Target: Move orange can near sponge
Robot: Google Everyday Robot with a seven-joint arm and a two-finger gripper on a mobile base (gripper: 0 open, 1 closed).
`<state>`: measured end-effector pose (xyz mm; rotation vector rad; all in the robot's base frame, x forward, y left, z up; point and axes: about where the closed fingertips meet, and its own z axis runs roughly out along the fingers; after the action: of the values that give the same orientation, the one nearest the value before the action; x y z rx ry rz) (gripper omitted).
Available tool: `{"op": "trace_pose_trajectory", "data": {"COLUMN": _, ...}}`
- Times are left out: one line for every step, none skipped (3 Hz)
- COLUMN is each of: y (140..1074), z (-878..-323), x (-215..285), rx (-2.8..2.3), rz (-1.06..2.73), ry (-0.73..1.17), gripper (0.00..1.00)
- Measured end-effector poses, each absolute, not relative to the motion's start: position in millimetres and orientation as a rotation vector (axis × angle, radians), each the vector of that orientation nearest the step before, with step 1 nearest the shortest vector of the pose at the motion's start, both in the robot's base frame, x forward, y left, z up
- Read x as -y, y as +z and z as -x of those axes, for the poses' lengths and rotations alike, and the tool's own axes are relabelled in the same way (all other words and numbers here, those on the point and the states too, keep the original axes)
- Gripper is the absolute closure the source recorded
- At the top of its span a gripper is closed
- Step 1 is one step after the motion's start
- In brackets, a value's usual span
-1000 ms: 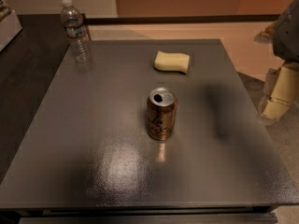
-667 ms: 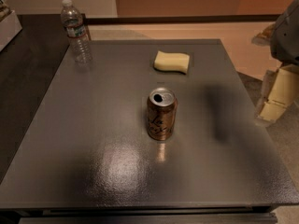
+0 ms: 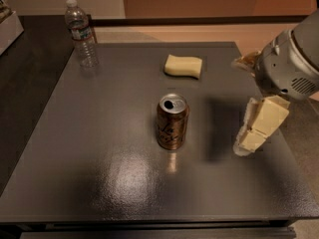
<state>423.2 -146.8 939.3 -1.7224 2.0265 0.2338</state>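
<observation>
The orange can [image 3: 172, 122] stands upright near the middle of the frame, on the dark table [image 3: 99, 178]. Its silver top faces up and the pull-tab opening shows as a dark hole, so it has been opened. It may be empty or partly full, and I cannot tell which. If it is empty it is very light and easy to tip. If liquid is left inside, it will slosh and could spill if the can leans. The thin metal wall is smooth and somewhat slippery, and it will dent under a hard squeeze. I judge the best hold to be across the round body about halfway up, one pad on each side, firm but not crushing, with the can kept upright all the way.

The gripper [image 3: 256, 131] hangs at the right of the frame, below the grey wrist housing [image 3: 291, 63], over the right edge of the table. It has nothing in it. From this side-on angle I cannot tell how far open it is. The can lies to its left, well apart from it, with bare tabletop and a shadow between them.

The sponge [image 3: 183, 66] lies flat above the can in the frame, slightly to the right, apart from it. A water bottle [image 3: 81, 33] stands at the upper left, far from both.
</observation>
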Motion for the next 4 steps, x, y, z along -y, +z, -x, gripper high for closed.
{"op": "trace_pose_trajectory", "data": {"y": 931, "z": -420, "x": 129, "rx": -1.97, "rz": 1.717, "ry": 0.316, "gripper": 0.0}}
{"op": "trace_pose_trajectory", "data": {"y": 920, "z": -421, "x": 110, "rx": -1.924, "rz": 1.715, "ry": 0.368, "gripper": 0.0}}
{"op": "trace_pose_trajectory", "data": {"y": 911, "z": -430, "x": 95, "rx": -1.899, "rz": 1.704, "ry": 0.393, "gripper": 0.0}}
{"op": "trace_pose_trajectory", "data": {"y": 908, "z": -438, "x": 83, "rx": -1.876, "rz": 1.705, "ry": 0.414, "gripper": 0.0}}
